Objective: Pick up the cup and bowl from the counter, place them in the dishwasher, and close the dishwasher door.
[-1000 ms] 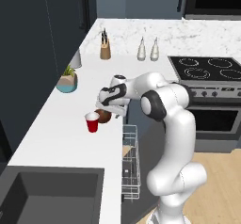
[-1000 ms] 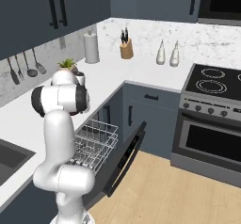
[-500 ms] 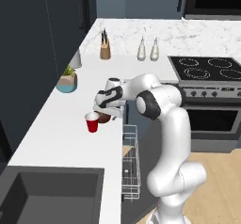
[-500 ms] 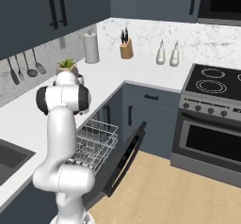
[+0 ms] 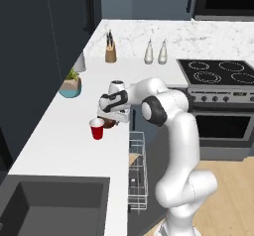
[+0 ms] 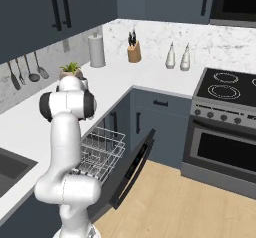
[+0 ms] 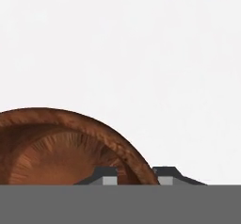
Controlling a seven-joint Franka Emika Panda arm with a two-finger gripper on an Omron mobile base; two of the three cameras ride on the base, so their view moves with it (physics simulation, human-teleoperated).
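Fingertips point(image 7: 109, 176) were set narrowly astride the bowl point(image 7: 61, 148) rim near the counter point(image 5: 64, 146) edge; the cup point(image 5: 96, 129) could be toppled.

Even, bright rendered light; no visible shadow beneath cup point(image 5: 96, 129) on counter point(image 5: 74, 146). Hand view washed white, bowl point(image 7: 66, 148) sharp. Base views slightly soft.

Dark slate-blue upper cabinets point(image 6: 75, 12) with long black handles hang above a white marbled backsplash point(image 6: 165, 37); a steel oven point(image 6: 220, 147) with a black glass cooktop point(image 5: 223, 71) stands at the right; a light wood floor point(image 6: 185, 207) runs below; a dark sink basin point(image 5: 49, 205) sits in the near left corner; utensils point(image 6: 27, 72) hang on the left wall; lighting is even and soft.
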